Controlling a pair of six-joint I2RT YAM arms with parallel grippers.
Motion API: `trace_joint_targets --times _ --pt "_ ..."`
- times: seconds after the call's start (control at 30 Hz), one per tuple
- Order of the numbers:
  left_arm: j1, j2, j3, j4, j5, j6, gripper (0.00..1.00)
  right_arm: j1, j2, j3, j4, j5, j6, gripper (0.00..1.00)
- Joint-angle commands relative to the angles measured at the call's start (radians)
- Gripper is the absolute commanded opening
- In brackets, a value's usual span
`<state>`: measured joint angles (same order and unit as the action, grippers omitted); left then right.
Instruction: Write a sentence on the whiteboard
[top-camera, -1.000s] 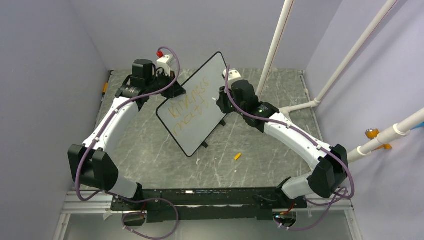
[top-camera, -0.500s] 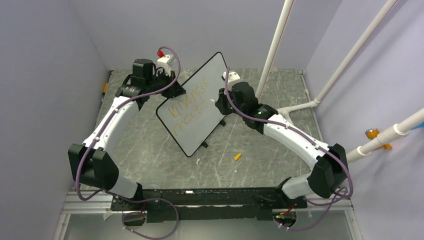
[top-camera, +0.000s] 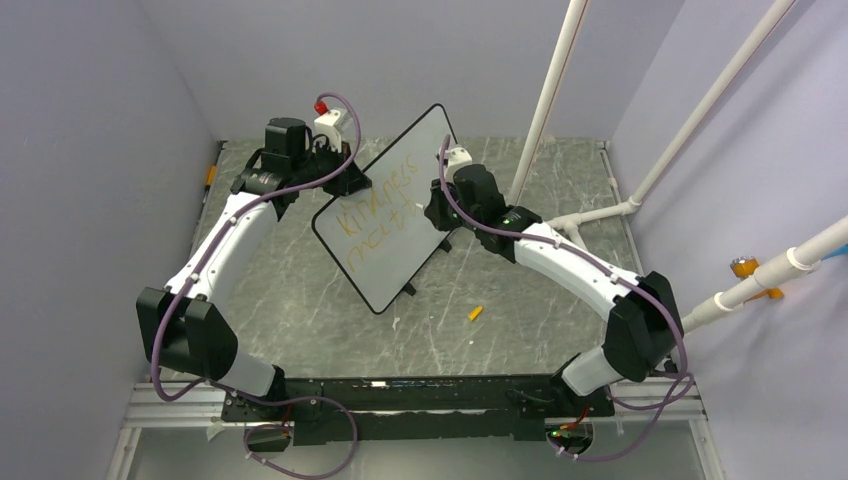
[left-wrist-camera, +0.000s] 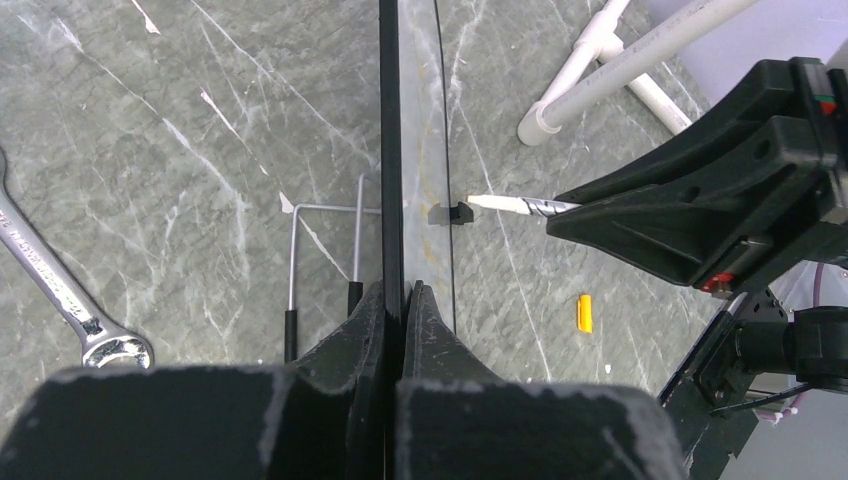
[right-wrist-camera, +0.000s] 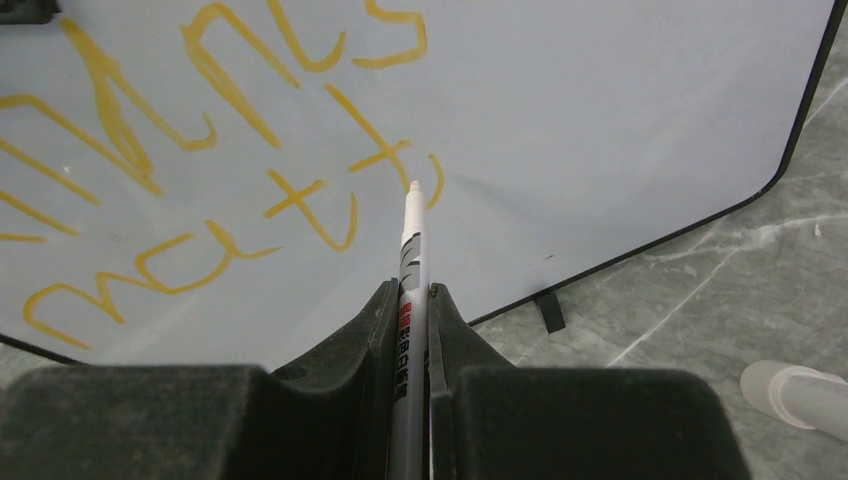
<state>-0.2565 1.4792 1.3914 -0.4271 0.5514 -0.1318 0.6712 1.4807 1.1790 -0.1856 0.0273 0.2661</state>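
The whiteboard (top-camera: 405, 240) stands tilted on a wire stand, with a black frame. The sentence (top-camera: 378, 208) is orange-yellow lettering; two lines show, and it is large in the right wrist view (right-wrist-camera: 210, 110). My left gripper (top-camera: 345, 182) is shut on the board's far-left edge; the left wrist view shows the board edge-on (left-wrist-camera: 390, 150) between its jaws. My right gripper (top-camera: 433, 205) is shut on a slim white marker (right-wrist-camera: 412, 260). The marker's tip rests at or just off the board beside the second line's last stroke. The marker also shows in the left wrist view (left-wrist-camera: 515, 206).
An orange marker cap (top-camera: 475, 313) lies on the grey marbled table in front of the board. A steel wrench (left-wrist-camera: 60, 290) lies behind the board. White pipes (top-camera: 548, 95) rise at the back right. Purple walls enclose the table on three sides.
My right arm has swung left and brought the marker closer to the board's face. The left arm and the board have not moved.
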Motion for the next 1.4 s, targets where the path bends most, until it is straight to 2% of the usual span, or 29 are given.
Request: trace_joint_targets --times 0.0,0.73,1.37 --pt "-0.009 0.02 -0.006 -0.077 -0.059 0.151 0.0 -0.014 0.034 0.062 0.06 0.031 0.025 0.0" --pt "-0.009 0.029 0.003 -0.082 -0.049 0.152 0.0 -0.052 0.158 0.163 0.068 0.031 0.025 0.0" --pt "-0.009 0.043 0.008 -0.08 -0.039 0.147 0.0 -0.045 0.162 0.152 0.062 -0.106 0.004 0.0"
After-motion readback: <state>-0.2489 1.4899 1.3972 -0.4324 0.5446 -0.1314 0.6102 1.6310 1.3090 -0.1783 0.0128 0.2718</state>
